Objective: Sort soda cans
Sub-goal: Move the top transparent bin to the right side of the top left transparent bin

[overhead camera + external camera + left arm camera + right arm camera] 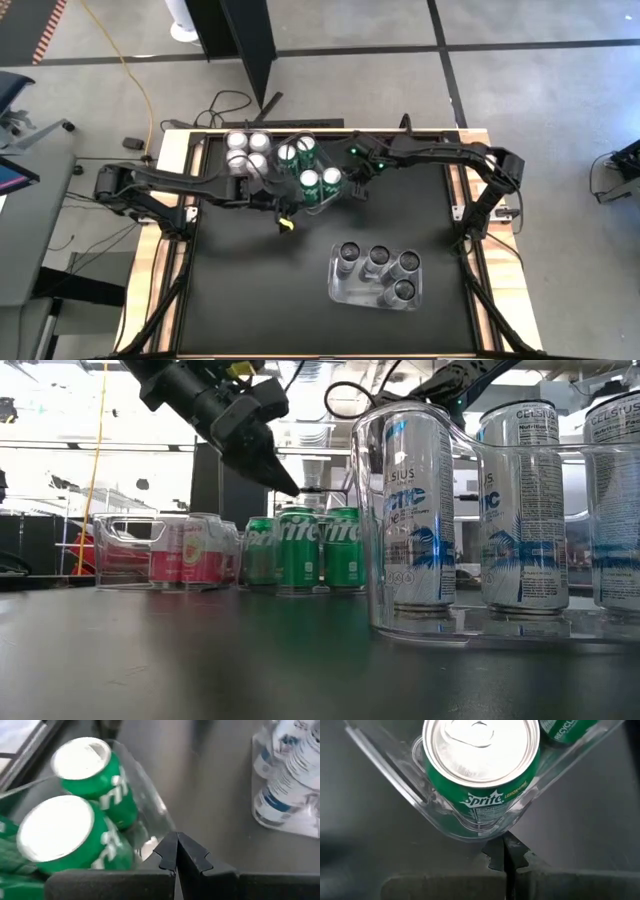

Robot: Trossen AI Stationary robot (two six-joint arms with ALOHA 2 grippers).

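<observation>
High view, left pincer (286,224) together beside green cans (309,180), right pincer (352,186) together opposite.

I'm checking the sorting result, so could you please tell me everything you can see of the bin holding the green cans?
The clear plastic bin is a rectangular tray with rounded corners and see-through walls. It rests on the black table near its far edge, turned at an angle, and holds four upright green cans with silver tops. The pink cans' bin stands beside it. Both arms' shut fingers hover at its corners.
</observation>
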